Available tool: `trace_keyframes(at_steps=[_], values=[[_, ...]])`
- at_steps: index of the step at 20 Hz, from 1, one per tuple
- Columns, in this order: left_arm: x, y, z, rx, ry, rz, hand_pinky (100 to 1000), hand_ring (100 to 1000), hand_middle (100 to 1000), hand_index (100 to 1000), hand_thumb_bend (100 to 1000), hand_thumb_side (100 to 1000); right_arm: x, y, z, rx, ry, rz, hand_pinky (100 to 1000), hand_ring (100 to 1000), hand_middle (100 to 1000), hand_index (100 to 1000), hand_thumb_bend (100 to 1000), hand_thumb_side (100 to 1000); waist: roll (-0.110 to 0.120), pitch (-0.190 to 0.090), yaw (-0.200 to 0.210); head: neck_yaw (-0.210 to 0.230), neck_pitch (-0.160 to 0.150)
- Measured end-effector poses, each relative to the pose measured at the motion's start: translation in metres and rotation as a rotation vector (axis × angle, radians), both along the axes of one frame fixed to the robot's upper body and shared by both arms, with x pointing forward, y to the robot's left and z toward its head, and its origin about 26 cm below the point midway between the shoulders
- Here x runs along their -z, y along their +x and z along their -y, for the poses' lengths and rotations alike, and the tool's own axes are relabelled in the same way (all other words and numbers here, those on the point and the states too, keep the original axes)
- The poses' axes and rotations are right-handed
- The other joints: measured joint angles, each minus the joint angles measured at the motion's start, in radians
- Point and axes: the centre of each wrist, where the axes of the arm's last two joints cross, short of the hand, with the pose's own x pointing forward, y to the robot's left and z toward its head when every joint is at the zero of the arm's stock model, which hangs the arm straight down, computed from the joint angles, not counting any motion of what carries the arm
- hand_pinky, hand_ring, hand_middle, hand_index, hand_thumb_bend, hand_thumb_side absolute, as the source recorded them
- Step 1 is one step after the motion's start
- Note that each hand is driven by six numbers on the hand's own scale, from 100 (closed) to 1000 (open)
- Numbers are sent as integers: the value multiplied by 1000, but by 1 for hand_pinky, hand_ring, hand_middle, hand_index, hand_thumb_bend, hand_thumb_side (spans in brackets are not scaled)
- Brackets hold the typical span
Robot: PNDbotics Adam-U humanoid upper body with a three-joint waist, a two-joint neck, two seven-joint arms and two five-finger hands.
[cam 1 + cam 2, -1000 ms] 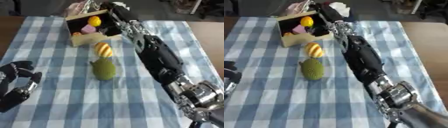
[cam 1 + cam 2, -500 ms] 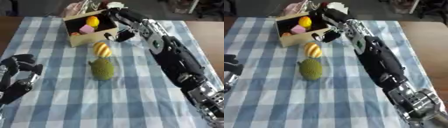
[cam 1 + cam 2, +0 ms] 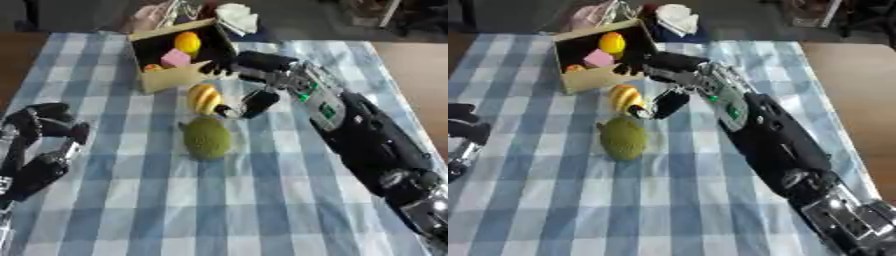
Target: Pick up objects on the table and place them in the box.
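Checked blue-and-white cloth [image 3: 262, 200] is seen covering the table in the left eye view. The right arm is stretched from the near right corner toward the far middle, and the right hand [image 3: 249, 75] is held just beside the near right corner of the cardboard box [image 3: 175, 75]. Its fingers are spread toward the box while the thumb [image 3: 254, 103] is angled down near the yellow striped fruit [image 3: 204, 98]; nothing is gripped. In the box an orange ball [image 3: 187, 42], a pink block [image 3: 175, 57] and a small orange piece [image 3: 152, 67] are seen. The striped fruit lies on the cloth just near of the box, and a bumpy green fruit [image 3: 207, 138] lies just near of that one. The left hand [image 3: 39, 145] is held above the table at the left edge, fingers relaxed and holding nothing. No writing can be read.

In the right eye view the same layout is shown, but only a small part of the left hand is caught at the left edge, so its fingers cannot be judged there. White crumpled material [image 3: 677, 15] is seen beyond the box.
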Motion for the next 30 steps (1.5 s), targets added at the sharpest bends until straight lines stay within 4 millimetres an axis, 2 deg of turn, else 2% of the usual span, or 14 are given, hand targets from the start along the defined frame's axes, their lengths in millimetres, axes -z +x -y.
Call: trace_keyframes(at_steps=[8,12,14,15,17,19,21,25,30], values=[[0,0,0,0,0,0,678,572,598,753,403,476,21,-3,-25,-122,-68,-83,794,866,871,948,232,362,0,1,3,-10,-1],[0,0,0,0,0,0,679,571,598,753,402,476,28,-4,-30,-157,-125,-96,799,862,860,933,199,334,0,1,2,-15,-2],[0,0,0,0,1,0,678,571,598,753,401,476,29,-4,-31,-153,-144,-92,795,844,807,871,163,288,0,1,2,-15,-2],[0,0,0,-1,1,0,678,571,598,753,400,477,29,-4,-31,-152,-150,-90,785,819,736,768,130,231,0,1,2,-16,-2],[0,0,0,-1,2,0,678,571,598,753,400,477,28,-4,-31,-152,-153,-77,768,780,620,655,100,163,0,1,0,-16,-2],[0,0,0,-1,2,0,678,571,597,753,399,477,24,-3,-31,-159,-146,-48,749,744,534,557,100,112,0,1,-2,-18,-2],[0,0,0,-1,2,0,678,570,597,753,397,477,18,-2,-31,-169,-134,-14,736,710,465,482,100,100,0,1,-2,-19,-2],[0,0,0,-1,2,0,678,570,597,753,395,476,-1,2,-27,-166,-122,63,732,690,434,451,100,100,0,1,-3,-19,-2],[0,0,0,-2,2,0,678,570,597,753,393,477,-41,11,-9,-76,-47,161,716,676,433,447,100,103,0,1,5,-24,-2]])
